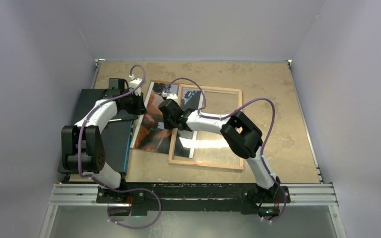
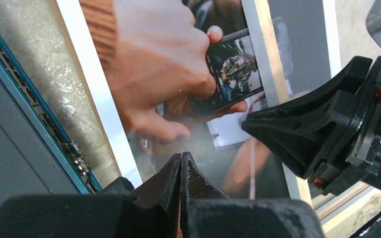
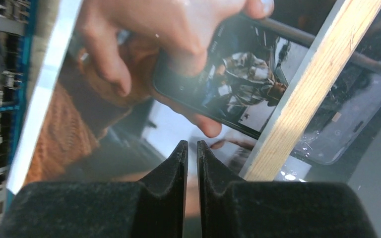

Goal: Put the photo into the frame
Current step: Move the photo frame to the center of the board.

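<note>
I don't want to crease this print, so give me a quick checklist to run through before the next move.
1. Whole photo inside frame: not ok, most lies outside its left bar.
2. Edge of photo tucked beneath that bar: ok.
3. Are left fingers empty: ok, shut on nothing.
4. Are right fingers gripping photo: cannot tell, thin gap shows.
5. Is dark board clear of photo: ok, table shows between.

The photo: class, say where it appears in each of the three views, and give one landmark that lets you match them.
Top external: photo lies left of centre, between the arms.
Left wrist: photo fills the upper middle.
Right wrist: photo fills most of the picture.
Shared landmark: the frame's wood rail, crossing the photo's right part.
</note>
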Available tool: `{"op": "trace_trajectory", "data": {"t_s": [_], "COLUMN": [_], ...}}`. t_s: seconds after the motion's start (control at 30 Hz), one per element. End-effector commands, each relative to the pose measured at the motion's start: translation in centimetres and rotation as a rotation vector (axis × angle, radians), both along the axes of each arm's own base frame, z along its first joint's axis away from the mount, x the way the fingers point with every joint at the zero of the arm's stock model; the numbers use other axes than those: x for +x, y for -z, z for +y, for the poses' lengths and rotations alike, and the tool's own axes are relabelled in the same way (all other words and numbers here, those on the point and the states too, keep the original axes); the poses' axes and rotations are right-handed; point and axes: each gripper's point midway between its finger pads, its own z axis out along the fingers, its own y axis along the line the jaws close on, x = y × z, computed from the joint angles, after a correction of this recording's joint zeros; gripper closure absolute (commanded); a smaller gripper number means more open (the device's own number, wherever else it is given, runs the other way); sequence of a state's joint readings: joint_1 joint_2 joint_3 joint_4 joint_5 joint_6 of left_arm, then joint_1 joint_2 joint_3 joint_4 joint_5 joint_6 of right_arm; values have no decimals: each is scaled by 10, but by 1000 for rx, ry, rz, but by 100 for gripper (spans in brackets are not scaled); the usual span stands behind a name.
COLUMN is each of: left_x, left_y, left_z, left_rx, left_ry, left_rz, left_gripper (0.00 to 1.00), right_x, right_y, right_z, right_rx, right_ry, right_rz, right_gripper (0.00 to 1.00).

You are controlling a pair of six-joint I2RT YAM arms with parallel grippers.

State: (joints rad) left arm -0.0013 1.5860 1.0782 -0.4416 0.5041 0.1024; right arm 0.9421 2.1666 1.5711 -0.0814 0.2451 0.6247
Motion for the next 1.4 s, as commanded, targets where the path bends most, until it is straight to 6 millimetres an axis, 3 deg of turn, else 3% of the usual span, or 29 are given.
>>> {"op": "trace_trajectory", "data": {"t_s": [0.0, 0.33, 0.57, 0.77, 0.97, 1.13, 1.37], "left_x": [0, -13, -16, -19, -17, -19, -20], "left_y": [6, 60, 94, 99, 95, 93, 92], "left_z": [-8, -37, -27, -24, -26, -28, -29], "left_rx": [6, 172, 308, 326, 311, 301, 295], "left_ry": [66, 161, 162, 162, 158, 159, 157], "left_rz": [-53, 8, 74, 81, 72, 69, 65], "left_gripper": [100, 100, 100, 100, 100, 100, 100], "right_x": [10, 16, 21, 38, 65, 101, 144], "right_y": [-13, -7, -2, 3, -10, -9, 6], "right_z": [-7, -52, -78, -101, -74, -59, -86], "right_rx": [-5, 51, 78, 100, 124, 106, 89], "right_ry": [35, 135, 196, 260, 210, 218, 309], "right_rz": [-14, 32, 53, 53, 8, -27, -40], "right_gripper": [87, 89, 90, 91, 89, 89, 92]}}
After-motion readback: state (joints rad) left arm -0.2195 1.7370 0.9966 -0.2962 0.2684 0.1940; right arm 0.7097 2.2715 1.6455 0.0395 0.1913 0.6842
